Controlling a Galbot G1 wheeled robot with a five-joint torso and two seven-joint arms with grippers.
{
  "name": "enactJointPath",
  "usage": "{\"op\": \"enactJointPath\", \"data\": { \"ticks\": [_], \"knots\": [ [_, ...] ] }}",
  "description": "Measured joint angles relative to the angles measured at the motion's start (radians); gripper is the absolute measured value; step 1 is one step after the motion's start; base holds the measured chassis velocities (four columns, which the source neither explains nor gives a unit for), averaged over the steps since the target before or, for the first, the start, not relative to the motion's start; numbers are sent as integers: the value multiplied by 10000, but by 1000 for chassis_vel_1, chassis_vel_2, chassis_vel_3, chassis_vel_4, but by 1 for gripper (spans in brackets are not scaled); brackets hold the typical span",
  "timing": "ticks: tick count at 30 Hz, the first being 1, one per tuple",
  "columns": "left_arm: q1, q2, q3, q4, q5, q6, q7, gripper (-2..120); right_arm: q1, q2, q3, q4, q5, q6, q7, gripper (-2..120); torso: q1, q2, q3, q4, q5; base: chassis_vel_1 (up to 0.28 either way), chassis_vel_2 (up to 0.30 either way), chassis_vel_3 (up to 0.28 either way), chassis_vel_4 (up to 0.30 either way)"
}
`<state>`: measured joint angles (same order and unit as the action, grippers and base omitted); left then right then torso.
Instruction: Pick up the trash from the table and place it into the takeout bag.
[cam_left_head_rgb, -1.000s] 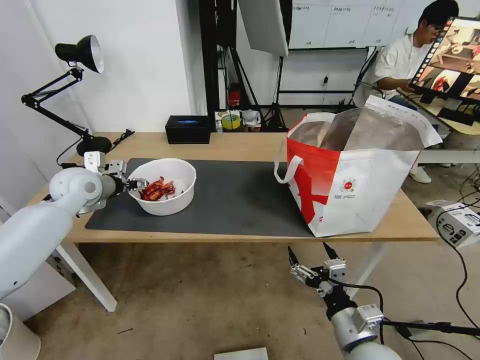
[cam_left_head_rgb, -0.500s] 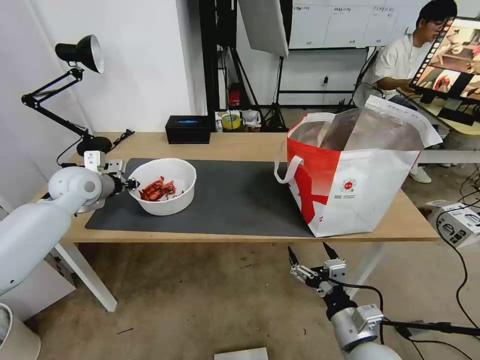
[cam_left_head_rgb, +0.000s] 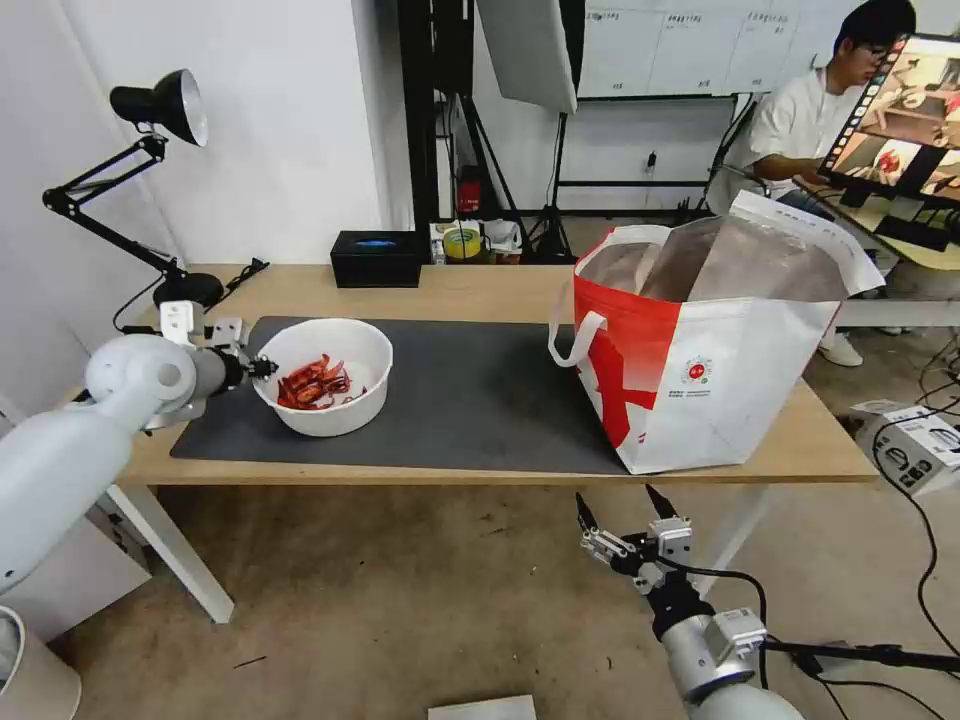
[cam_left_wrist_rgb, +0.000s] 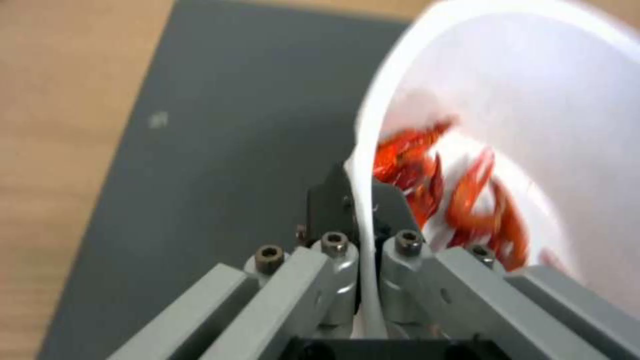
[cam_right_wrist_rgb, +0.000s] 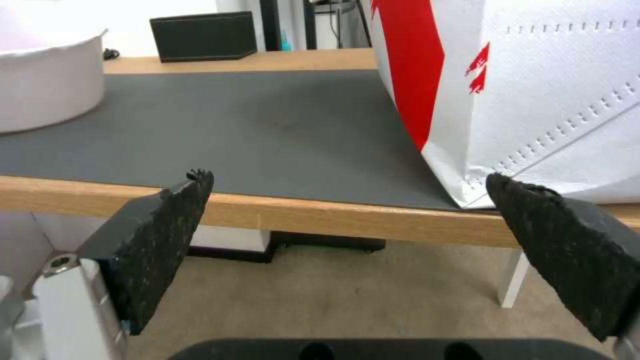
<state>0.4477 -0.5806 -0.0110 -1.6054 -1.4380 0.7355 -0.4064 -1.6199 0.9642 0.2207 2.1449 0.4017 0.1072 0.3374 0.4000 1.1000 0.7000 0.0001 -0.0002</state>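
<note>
Your left gripper (cam_left_head_rgb: 262, 367) is clamped on the left rim of the white bowl (cam_left_head_rgb: 325, 388) of red shell scraps (cam_left_head_rgb: 313, 381).

You have the bowl on the left part of the dark grey mat (cam_left_head_rgb: 470, 395), well apart from the red-and-white takeout bag (cam_left_head_rgb: 700, 370) at the table's (cam_left_head_rgb: 480, 290) right end. Your right gripper (cam_left_head_rgb: 622, 512) hangs below the near table edge, fingers spread wide.

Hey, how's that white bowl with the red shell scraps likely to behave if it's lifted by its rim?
Held at one rim spot by the left tool, the bowl probably tips. Its thin wall may flex. The loose scraps could slide.
</note>
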Motion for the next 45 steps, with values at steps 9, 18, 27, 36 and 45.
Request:
{"op": "enactJointPath", "data": {
  "ticks": [9,18,27,36,45],
  "knots": [
    [-910,112,-234,-1018,-332,0,12,0,0,0,0,0,0,0,0,100,0,0,0,-1,2,0,0,0,0],
    [-2677,-115,743,-1799,-1532,1,-340,0,0,0,0,0,0,0,0,100,0,0,0,-2,4,0,0,0,0],
    [-5426,-1487,2540,-1308,-2296,2,-864,0,0,-1,0,1,0,0,0,100,1,0,1,-4,7,0,0,0,0],
    [-7000,-2931,3559,-232,-2579,-1,-1132,0,1,0,0,0,0,0,0,100,1,-1,1,0,4,0,0,0,0],
    [-8140,-4744,4178,952,-2763,-2,-1349,0,0,0,0,1,0,0,0,100,1,0,0,-3,6,0,0,0,0]
  ]
}}
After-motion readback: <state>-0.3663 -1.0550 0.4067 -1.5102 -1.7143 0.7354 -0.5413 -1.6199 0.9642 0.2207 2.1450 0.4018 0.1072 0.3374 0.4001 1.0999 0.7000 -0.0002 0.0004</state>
